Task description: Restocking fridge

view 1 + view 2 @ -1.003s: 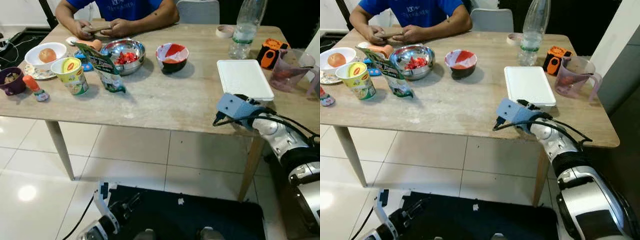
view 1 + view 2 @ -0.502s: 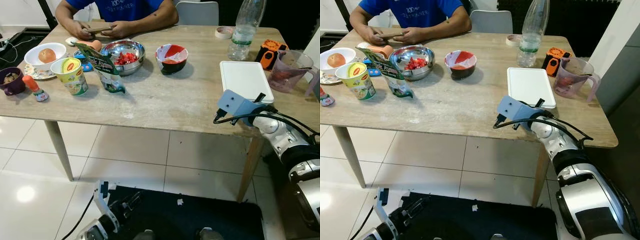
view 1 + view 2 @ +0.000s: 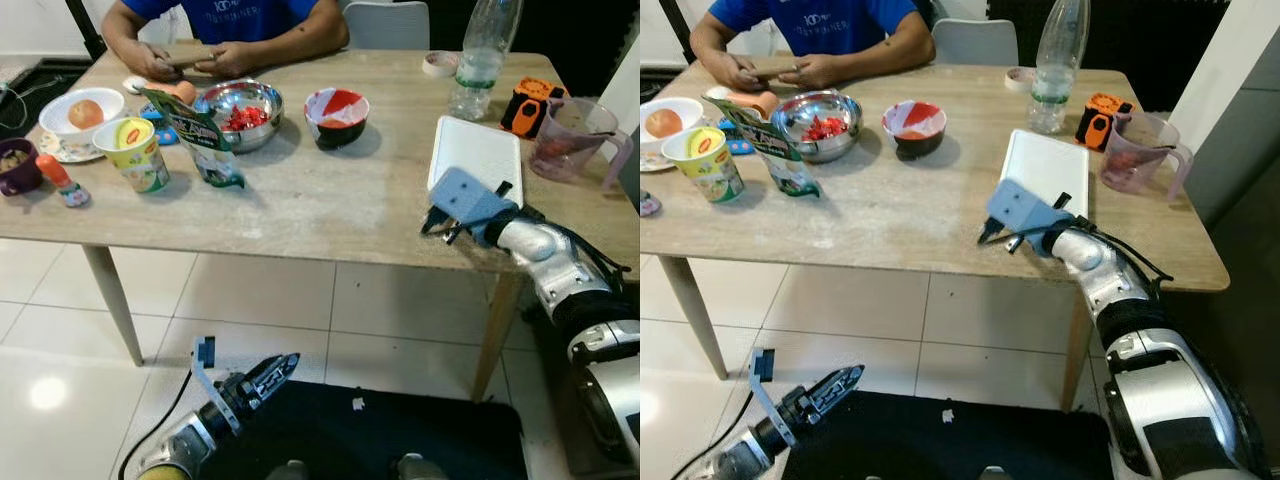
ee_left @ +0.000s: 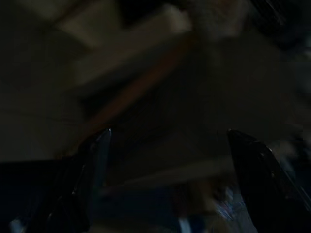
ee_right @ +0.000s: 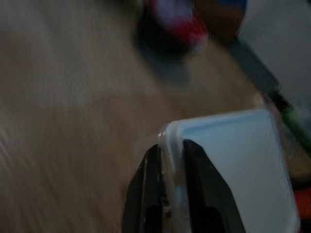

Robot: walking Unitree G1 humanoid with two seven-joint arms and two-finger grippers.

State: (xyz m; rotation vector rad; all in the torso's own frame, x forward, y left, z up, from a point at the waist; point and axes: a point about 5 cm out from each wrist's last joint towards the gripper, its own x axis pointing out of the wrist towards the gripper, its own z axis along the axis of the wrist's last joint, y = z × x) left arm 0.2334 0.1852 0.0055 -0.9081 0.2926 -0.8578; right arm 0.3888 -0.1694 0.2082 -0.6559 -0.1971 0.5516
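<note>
1. The right gripper (image 5: 167, 170) is being seen at the near corner of a white lidded container (image 3: 478, 155); in the right wrist view, its jaws are clamped on the container's rim, one finger on each side of it.
2. In the eye views, the container is lying flat on the wooden worktop (image 3: 300, 195), at about 3 o'clock on the worktop.
3. The wrist view is blurred, yet the grip on the rim is shown there, while in the eye views it is hidden behind the blue wrist housing.
4. The left gripper (image 3: 265, 377) is hanging low over the floor at about 7 o'clock, in front of a dark mat (image 3: 400, 430); its jaws are spread apart in the dark left wrist view.
5. Towards 12 o'clock a plastic bottle (image 3: 1052, 60) is standing beyond the container, with a pink jug (image 3: 575, 140) towards 2 o'clock.
6. At 11 o'clock a steel bowl (image 3: 238, 108), a green pouch (image 3: 195, 140) and a noodle cup (image 3: 132, 152) are being seen, with a person's hands (image 3: 185, 62) resting beyond them.
</note>
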